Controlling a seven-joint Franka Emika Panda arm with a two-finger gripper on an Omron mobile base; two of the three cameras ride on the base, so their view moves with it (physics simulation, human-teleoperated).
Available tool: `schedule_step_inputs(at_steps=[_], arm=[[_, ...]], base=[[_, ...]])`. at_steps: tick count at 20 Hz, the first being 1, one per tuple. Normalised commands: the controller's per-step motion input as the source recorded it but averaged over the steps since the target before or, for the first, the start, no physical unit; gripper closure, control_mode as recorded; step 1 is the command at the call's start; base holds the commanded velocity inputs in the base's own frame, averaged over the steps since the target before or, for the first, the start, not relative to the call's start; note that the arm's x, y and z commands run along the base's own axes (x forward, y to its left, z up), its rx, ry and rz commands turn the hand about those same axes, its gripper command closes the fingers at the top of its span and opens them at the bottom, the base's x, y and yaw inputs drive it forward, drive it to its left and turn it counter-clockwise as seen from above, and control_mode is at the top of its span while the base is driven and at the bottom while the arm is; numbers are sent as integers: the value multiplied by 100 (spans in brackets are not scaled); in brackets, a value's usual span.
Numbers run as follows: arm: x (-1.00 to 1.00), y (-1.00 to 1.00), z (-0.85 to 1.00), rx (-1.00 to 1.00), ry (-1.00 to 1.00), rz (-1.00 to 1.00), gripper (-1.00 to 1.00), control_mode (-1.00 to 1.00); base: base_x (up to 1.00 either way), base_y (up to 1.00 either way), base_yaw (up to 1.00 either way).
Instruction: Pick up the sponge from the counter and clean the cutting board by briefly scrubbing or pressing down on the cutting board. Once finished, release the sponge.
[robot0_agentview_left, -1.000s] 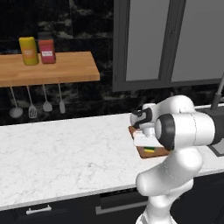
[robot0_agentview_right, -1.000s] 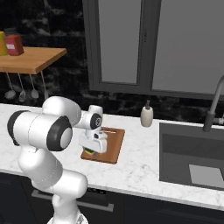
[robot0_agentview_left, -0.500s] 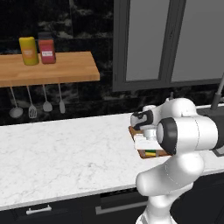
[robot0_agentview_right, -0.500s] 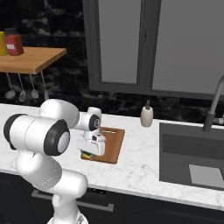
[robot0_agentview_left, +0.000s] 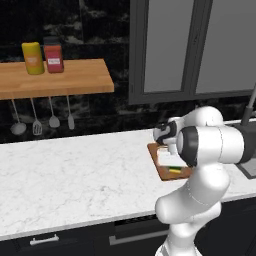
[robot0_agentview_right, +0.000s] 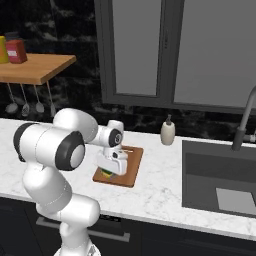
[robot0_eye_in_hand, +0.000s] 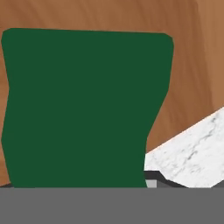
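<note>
Tool (robot0_agentview_right: 111, 172) seemingly clamping one sponge (robot0_eye_in_hand: 83, 109), one cutting board (robot0_agentview_right: 131, 167)

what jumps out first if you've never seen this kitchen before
The big white arm bends over the white marble counter, its pincer shut on the sponge and holding it down at the near end of the reddish-brown cutting board. In the hand view, the sponge's dark green top covers most of the wood. To the left, an orange-brown wall shelf carries a yellow jar and a red jar, with utensils hanging below.
</note>
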Motion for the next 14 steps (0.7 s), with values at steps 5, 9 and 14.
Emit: schedule_step_inputs(at_steps=[5,9,14], arm=[[45,-32,0,0,0,-4,100,-100],[71,-4,0,0,0,0,100,-100],[73,0,0,0,0,0,100,-100]], base=[[0,0,0],[0,0,0],[0,0,0]])
